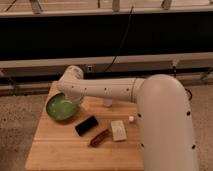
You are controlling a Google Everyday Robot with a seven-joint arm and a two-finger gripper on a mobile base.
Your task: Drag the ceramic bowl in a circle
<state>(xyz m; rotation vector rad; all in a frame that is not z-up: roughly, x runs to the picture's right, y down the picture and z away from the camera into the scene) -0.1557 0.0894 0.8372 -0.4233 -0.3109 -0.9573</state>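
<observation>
Spotting the ceramic bowl [60, 106] at the wooden table's [55, 150] far-left corner. Seeing the gripper [76, 99] there too, spread wide by the rim facing the table's middle. Now: hook one finger inside, press lightly, sweep slowly, keep in from the table's edge.

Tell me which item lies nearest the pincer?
The green ceramic bowl: the pincer hangs at its rim, while the black block and cream block lie farther off.

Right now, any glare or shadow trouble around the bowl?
Camera view: dim, warm light; the bowl shows a pale sheen inside; the end effector sits at its right rim, covering part of it; the table is evenly lit; the backdrop is near black.
</observation>
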